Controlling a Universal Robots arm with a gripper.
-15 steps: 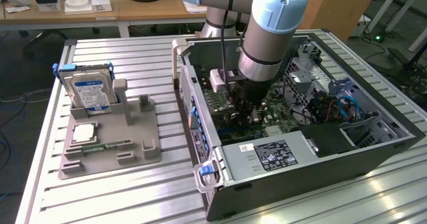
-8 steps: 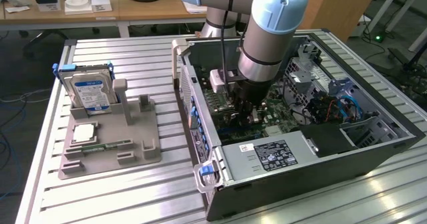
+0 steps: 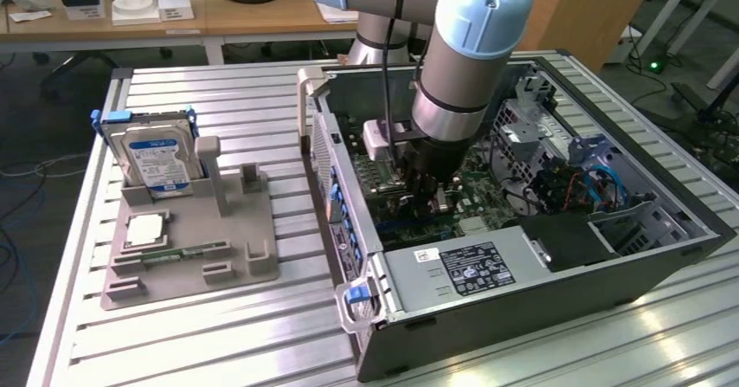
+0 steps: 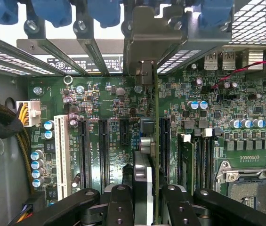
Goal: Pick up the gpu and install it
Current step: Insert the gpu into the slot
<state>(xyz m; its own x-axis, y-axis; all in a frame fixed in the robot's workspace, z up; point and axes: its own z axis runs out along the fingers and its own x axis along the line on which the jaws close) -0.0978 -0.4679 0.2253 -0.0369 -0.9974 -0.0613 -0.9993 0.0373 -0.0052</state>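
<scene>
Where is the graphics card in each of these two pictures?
Exterior view: the gpu hangs in the jaws below the arm's wrist, inside the open computer case, above the green motherboard.
Wrist view: the gpu shows edge-on at centre, running up from between the jaws toward the rear bracket slots.
Shared landmark: the green motherboard.

Even bright light; table slats (image 3: pixel 231 335) glare; wrist foreground blurred.

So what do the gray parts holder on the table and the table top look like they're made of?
The parts holder looks like matte gray plastic, maybe printed: dull, uniform, blocky slots. The table top looks like bare aluminium slats, with a ribbed silvery surface and soft glare. Neither is certain from looks alone.
</scene>
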